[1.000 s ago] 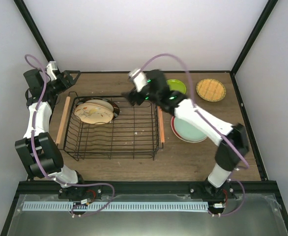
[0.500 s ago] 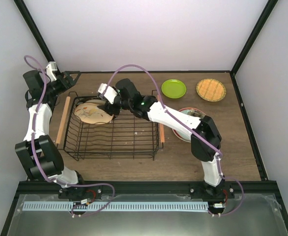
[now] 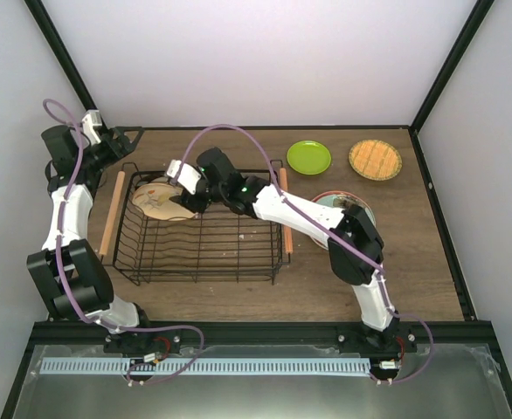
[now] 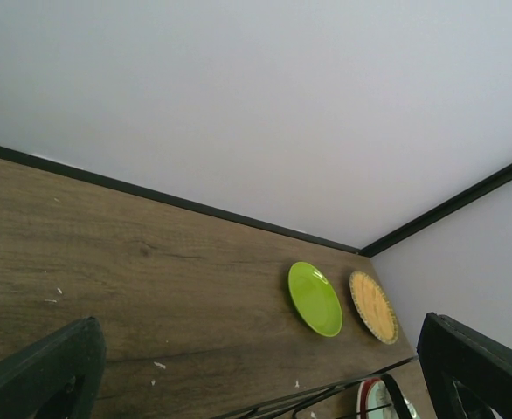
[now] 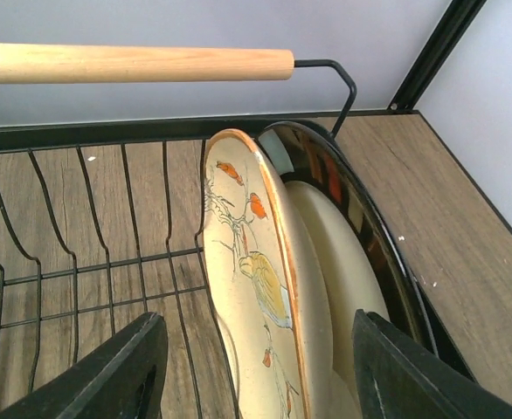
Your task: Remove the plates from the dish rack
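Observation:
The black wire dish rack (image 3: 238,258) stands left of centre. Several plates stand on edge in its back-left corner, the front one beige with a painted bird (image 3: 164,201). My right gripper (image 3: 184,187) reaches across the rack and is open. In the right wrist view its fingers (image 5: 107,367) straddle the beige bird plate (image 5: 260,271); a cream plate (image 5: 348,253) and a dark-rimmed plate (image 5: 374,223) stand behind it. My left gripper (image 3: 127,140) is open and empty at the back-left corner. A lime-green plate (image 3: 309,157) and an orange gridded plate (image 3: 375,159) lie on the table.
A red-rimmed plate with a pale teal one on it (image 3: 336,201) lies right of the rack, partly under my right arm. The rack has wooden handles on its left (image 3: 112,214) and right (image 3: 284,209) sides. The left wrist view shows the green plate (image 4: 315,298) and orange plate (image 4: 374,305).
My right arm has swung left from beside the green plate, across the rack, to the standing plates. The left arm has not moved.

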`<action>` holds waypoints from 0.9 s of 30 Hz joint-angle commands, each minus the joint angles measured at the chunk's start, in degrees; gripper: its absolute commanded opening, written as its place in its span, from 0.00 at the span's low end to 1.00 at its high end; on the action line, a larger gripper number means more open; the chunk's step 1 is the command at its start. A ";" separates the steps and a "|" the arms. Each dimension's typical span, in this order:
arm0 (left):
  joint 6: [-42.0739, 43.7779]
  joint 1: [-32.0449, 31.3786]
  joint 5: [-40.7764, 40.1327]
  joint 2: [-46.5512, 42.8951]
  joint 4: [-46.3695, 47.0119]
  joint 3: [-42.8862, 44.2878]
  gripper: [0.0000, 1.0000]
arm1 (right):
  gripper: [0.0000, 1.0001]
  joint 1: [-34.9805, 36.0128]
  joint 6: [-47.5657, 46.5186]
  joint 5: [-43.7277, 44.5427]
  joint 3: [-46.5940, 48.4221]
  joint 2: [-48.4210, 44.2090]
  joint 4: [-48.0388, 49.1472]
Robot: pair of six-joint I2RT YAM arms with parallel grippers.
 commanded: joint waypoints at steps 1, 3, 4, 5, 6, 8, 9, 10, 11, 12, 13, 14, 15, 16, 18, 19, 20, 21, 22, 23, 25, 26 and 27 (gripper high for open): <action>-0.54 0.02 0.77 0.18 1.97 -0.59 1.00 | 0.59 0.63 -0.91 -0.19 4.32 1.99 0.07; -1.08 -0.01 0.96 0.22 2.32 -0.55 1.00 | 0.59 0.61 -0.99 0.16 5.47 3.09 -0.21; -1.49 0.04 1.09 0.18 2.64 -0.43 1.00 | 0.59 0.65 -1.08 0.29 6.09 3.86 -0.37; -1.87 -0.02 1.12 0.10 3.01 -0.41 1.00 | 0.59 0.65 -1.21 0.38 6.69 4.52 -0.64; -2.15 0.03 1.21 0.05 3.38 -0.41 1.00 | 0.59 0.65 -1.18 0.51 7.37 5.19 -0.81; -2.53 0.08 1.23 0.05 3.85 -0.31 1.00 | 0.59 0.65 -1.26 0.98 8.66 6.48 -1.23; -2.73 0.03 1.28 0.08 4.03 -0.27 1.00 | 0.59 0.65 -1.32 1.21 9.09 7.02 -1.43; -2.88 0.02 1.29 0.17 4.22 -0.25 1.00 | 0.59 0.65 -1.33 1.43 9.48 7.60 -1.55; -3.01 0.02 1.32 0.22 4.33 -0.25 1.00 | 0.59 0.65 -1.44 1.62 9.72 8.02 -1.65; -3.05 0.05 1.31 0.29 4.37 -0.28 1.00 | 0.59 0.65 -1.48 1.75 9.77 8.34 -1.58; -3.06 0.04 1.30 0.31 4.33 -0.28 1.00 | 0.59 0.65 -1.50 1.77 9.78 8.53 -1.48; -3.03 0.01 1.28 0.39 4.30 -0.34 1.00 | 0.59 0.65 -1.61 1.97 9.77 8.79 -1.49; -3.03 0.00 1.22 0.38 4.36 -0.37 1.00 | 0.59 0.65 -1.67 2.17 9.80 9.09 -1.42; -3.06 0.04 1.23 0.47 4.45 -0.42 1.00 | 0.59 0.65 -1.69 2.50 9.79 9.31 -1.37; -3.07 0.05 1.13 0.64 4.40 -0.46 1.00 | 0.53 0.66 -1.76 3.36 9.77 9.82 -1.25; -3.02 0.05 1.12 0.70 4.46 -0.43 1.00 | 0.50 0.65 -1.84 3.79 9.78 9.98 -1.16; -3.06 0.05 1.12 0.68 4.43 -0.44 1.00 | 0.47 0.71 -2.07 4.18 9.72 10.19 -1.17; -3.02 0.05 1.09 0.79 4.53 -0.47 1.00 | 0.45 0.73 -2.33 4.66 9.70 10.33 -1.15; -3.07 0.05 1.04 0.83 4.54 -0.45 1.00 | 0.42 0.74 -2.66 4.97 9.64 10.44 -1.19; -3.08 0.05 1.03 0.84 4.60 -0.44 1.00 | 0.39 0.74 -2.85 5.45 9.57 10.53 -1.15; -3.03 0.05 1.01 0.95 4.63 -0.37 1.00 | 0.34 0.89 -3.50 6.39 9.40 10.59 -0.99; -3.07 0.05 1.04 1.03 4.70 -0.38 1.00 | 0.32 0.91 -3.78 6.92 9.27 10.52 -0.87; -3.08 0.05 1.00 1.06 4.64 -0.35 1.00 | 0.30 1.03 -4.12 7.55 9.17 10.54 -0.59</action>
